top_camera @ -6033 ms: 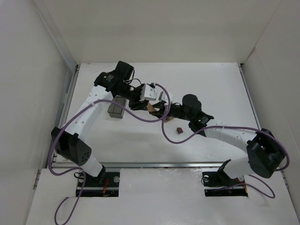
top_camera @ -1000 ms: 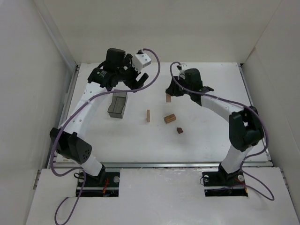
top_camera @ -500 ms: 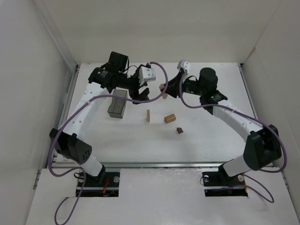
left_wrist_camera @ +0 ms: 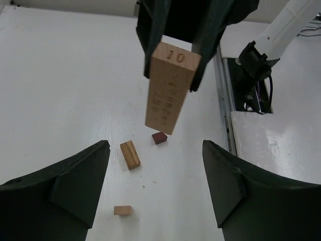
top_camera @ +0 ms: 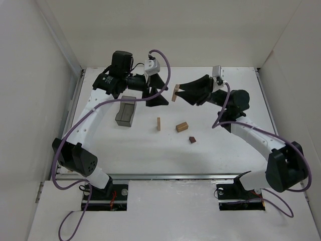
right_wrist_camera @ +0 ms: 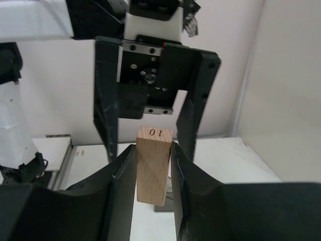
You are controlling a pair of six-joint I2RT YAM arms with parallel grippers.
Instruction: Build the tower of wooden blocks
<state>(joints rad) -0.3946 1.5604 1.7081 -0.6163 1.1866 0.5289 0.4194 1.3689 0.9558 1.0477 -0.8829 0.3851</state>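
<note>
My right gripper point(top_camera: 179, 93) point(right_wrist_camera: 152, 146) is shut on a long light-tan wooden block point(top_camera: 174, 93) point(left_wrist_camera: 170, 88) point(right_wrist_camera: 154, 165) marked "10" on its end, holding it in the air and pointing left. My left gripper point(top_camera: 165, 95) point(left_wrist_camera: 155, 149) faces it, open, its fingers point(right_wrist_camera: 106, 100) spread to either side of the block's free end without touching it. On the table below lie a small upright tan block point(top_camera: 158, 124) point(left_wrist_camera: 123, 210), a flat tan block point(top_camera: 181, 127) point(left_wrist_camera: 130, 154) and a dark reddish-brown block point(top_camera: 192, 140) point(left_wrist_camera: 159, 137).
A dark translucent grey box point(top_camera: 125, 111) stands on the table left of the loose blocks, under the left arm. White walls close in the table point(top_camera: 225, 150) at the back and on both sides.
My right gripper has lifted the tan block higher and turned to point left with it. My left gripper swung round to face it and its jaws opened wider.
</note>
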